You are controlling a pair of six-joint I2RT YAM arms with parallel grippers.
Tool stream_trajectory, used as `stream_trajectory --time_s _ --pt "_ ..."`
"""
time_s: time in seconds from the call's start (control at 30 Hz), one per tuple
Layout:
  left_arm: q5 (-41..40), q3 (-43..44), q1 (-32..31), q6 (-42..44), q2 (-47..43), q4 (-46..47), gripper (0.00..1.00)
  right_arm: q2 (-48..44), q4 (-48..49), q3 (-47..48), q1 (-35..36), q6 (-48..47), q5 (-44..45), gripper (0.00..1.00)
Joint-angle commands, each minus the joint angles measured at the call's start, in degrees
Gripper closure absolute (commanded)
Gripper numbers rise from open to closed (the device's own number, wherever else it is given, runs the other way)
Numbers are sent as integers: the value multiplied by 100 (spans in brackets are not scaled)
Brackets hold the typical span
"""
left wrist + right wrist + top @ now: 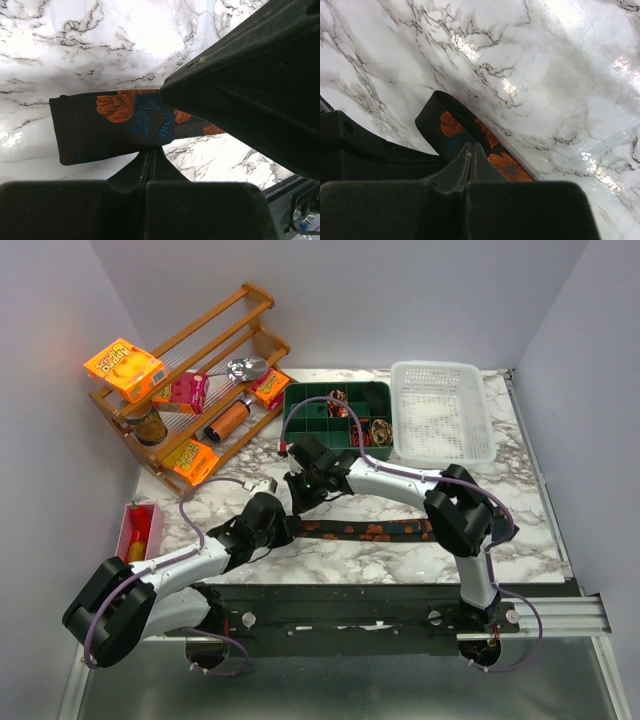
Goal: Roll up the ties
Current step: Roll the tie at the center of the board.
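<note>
One tie [375, 531], dark fabric with orange flowers, lies flat across the marble table [400, 560], running left to right in front of the arms. Its left end [105, 125] is folded over and lifted slightly. My left gripper [150, 149] is shut, and its tips pinch the near edge of that folded end, where creases run in to meet them. My right gripper [471, 146] is also shut, with its tips on the curled tie end [452, 127]. From above, both grippers, left [283, 530] and right [300, 502], meet at the tie's left end.
A green compartment tray [300, 400] at the back holds small coils. Beside it stands a white basket [440, 410]. A wooden rack [200, 390] with orange packets and jars fills the back left. A pink box [140, 530] sits at the left edge.
</note>
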Motion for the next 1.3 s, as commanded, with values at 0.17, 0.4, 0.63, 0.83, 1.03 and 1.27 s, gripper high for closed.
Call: stream_trajectory --time_s 0.17,0.4,0.63,0.83,1.03,1.27 --pt "-195 139 -42 -53 83 138 100 223 -94 -128 27 -118 -197 98" --pt "-248 130 -42 -44 22 41 100 284 29 -357 27 -92 -197 98" --pt "-126 139 -33 26 -180 -282 100 250 134 -515 44 -57 -109 98" --pt "165 113 -42 70 -1154 -827 73 311 160 -559 36 -74 -3 98" --pt "-450 438 11 -35 -1886 -1821 36 320 213 -673 36 -74 5 98" --pt "-459 473 292 -53 -1148 -1585 30 258 240 -796 36 -109 40 98"
